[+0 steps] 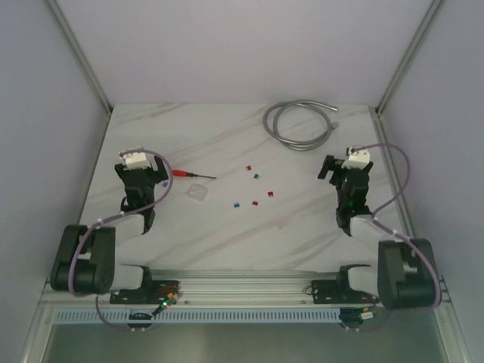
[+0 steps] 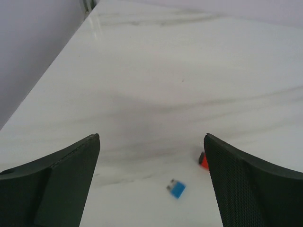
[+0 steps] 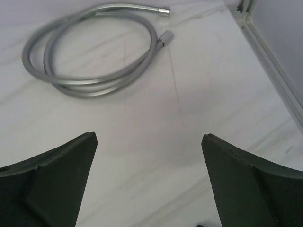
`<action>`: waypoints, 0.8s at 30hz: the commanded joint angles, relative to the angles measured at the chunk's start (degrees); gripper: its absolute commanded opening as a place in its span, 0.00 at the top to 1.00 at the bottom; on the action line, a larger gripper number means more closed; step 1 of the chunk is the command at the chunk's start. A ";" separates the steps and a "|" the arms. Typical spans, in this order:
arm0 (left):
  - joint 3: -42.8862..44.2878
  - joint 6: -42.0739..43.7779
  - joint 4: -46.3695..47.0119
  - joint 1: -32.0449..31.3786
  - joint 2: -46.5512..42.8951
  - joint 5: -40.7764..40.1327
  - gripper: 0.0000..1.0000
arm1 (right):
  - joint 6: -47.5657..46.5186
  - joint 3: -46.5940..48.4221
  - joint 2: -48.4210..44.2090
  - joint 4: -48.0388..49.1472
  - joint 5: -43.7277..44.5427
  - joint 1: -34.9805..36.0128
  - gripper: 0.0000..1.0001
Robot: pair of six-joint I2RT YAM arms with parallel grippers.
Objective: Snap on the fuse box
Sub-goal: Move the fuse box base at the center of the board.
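No black fuse box shows in any view. My left gripper (image 1: 142, 178) hovers low over the left of the table, open, its fingers (image 2: 71, 175) wide apart. A blue fuse (image 2: 176, 188) lies between them near the right finger. The red end of the screwdriver handle (image 2: 203, 161) peeks out beside that finger. My right gripper (image 1: 346, 171) is open over the right of the table, with only marble between its fingertips (image 3: 149, 135). A tiny dark speck at the bottom edge of the right wrist view cannot be identified.
A red-handled screwdriver (image 1: 189, 174) lies right of the left gripper, and a small clear square piece (image 1: 198, 193) sits below it. Several loose red and blue fuses (image 1: 254, 186) are scattered mid-table. A coiled grey hose (image 1: 299, 125) (image 3: 90, 52) lies at the back right.
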 commanded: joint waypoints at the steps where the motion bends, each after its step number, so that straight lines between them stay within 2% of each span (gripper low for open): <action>1: 6.52 -7.57 -21.85 0.16 -7.31 0.93 0.00 | 9.98 7.92 -7.36 -23.81 11.09 1.50 0.00; 5: 7.76 -16.36 -31.86 0.15 -13.81 8.53 0.00 | 17.37 11.75 -9.78 -42.37 14.78 1.52 0.00; 9: 7.15 -21.98 -35.99 0.06 -17.90 18.76 0.00 | 24.05 12.33 -10.04 -52.61 17.18 0.43 0.00; 11: 6.47 -23.83 -36.67 -0.04 -19.47 23.74 0.00 | 25.63 11.75 -10.07 -54.91 16.61 -0.54 0.00; 13: 5.78 -25.63 -37.41 -0.72 -20.34 25.23 0.00 | 26.36 10.55 -10.39 -55.73 16.98 -1.34 0.00; 19: 3.04 -28.75 -38.00 -5.45 -19.89 28.45 0.00 | 28.27 9.28 -9.90 -57.75 17.74 -3.75 0.00; 24: 1.08 -29.45 -38.56 -10.77 -20.11 27.28 0.00 | 29.92 8.68 -9.75 -58.60 18.58 -5.32 0.02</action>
